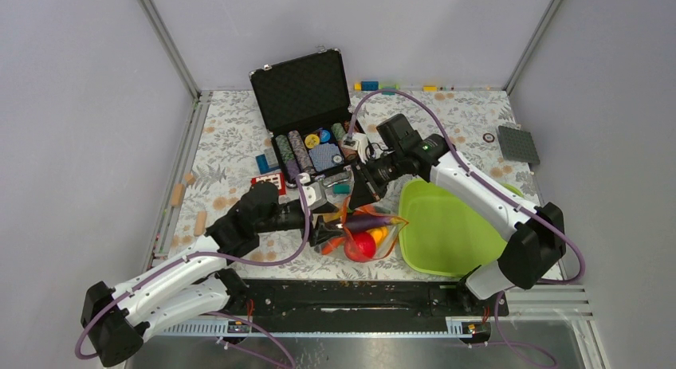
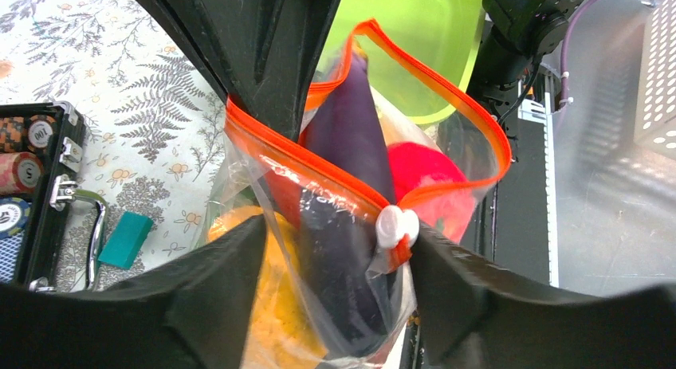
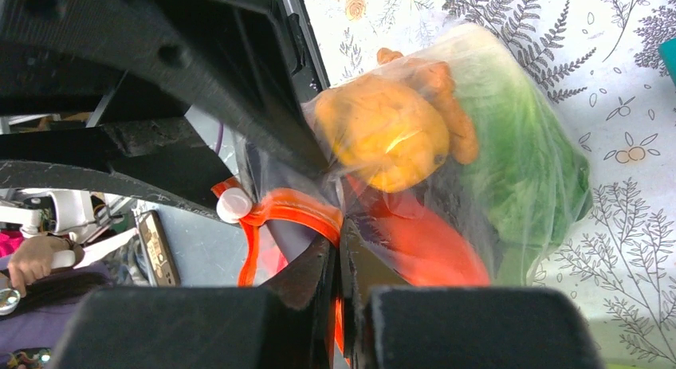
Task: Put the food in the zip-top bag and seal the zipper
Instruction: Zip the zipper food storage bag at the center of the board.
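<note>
well, my left gripper (image 2: 339, 235) stands half open astride the white slider (image 2: 394, 228) of the zipper (image 2: 319, 171), and my right gripper (image 3: 343, 261) is pinched tight on that strip, with the zip-top bag (image 1: 368, 233) just beside the tray (image 1: 446, 225). i judge the eggplant (image 2: 347, 122) (it pokes up through the mouth) could jam the slider or drag the strip out of my right pinch. the left wrist view and the top external view show that; the right wrist view shows lettuce (image 3: 526, 154) and pepper (image 3: 383, 134) lower down, and what may be a carrot through the film.
</note>
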Robot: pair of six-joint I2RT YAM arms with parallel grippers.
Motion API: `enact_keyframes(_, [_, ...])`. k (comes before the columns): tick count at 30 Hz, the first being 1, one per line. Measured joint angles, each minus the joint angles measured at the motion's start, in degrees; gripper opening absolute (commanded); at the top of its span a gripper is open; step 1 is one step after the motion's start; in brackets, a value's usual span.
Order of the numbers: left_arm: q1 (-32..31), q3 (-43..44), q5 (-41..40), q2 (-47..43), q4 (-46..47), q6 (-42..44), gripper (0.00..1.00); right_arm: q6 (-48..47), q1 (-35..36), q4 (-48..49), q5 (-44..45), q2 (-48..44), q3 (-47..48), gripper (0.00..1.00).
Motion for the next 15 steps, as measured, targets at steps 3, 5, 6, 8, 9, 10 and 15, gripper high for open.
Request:
enact_keyframes(3, [-0.4, 0.2, -0.4, 0.0, 0.0, 0.2, 0.3, 1.6, 0.0, 0.3, 0.2, 0.0, -0.3, 0.02])
enact_keyframes(5, [-0.5, 0.3, -0.8, 0.0, 0.0, 0.4, 0.18, 2.4, 0.0, 0.4, 0.5, 0.0, -0.7, 0.04])
enact_keyframes(6, [-0.5, 0.3, -0.9, 0.0, 0.0, 0.4, 0.14, 2.7, 0.0, 0.4, 0.7, 0.0, -0.9, 0.07])
enact_keyframes(8, [-0.5, 0.3, -1.2, 0.0, 0.2, 0.5, 0.09, 3.0, 0.0, 0.4, 1.2, 0.0, -1.3, 0.2])
enact_keyframes(9, [-0.5, 0.3, -1.3, 0.0, 0.3, 0.6, 0.07, 3.1, 0.0, 0.4, 1.6, 0.0, -1.4, 0.29])
enact_keyframes(10, [-0.6, 0.3, -1.2, 0.0, 0.3, 0.6, 0.04, 3.2, 0.0, 0.5, 2.1, -0.1, -1.5, 0.37])
enact_keyframes(15, [-0.9, 0.3, -1.3, -0.3, 0.1, 0.2, 0.0, 0.3, -0.1, 1.6, 5.4, -2.7, -2.1, 0.58])
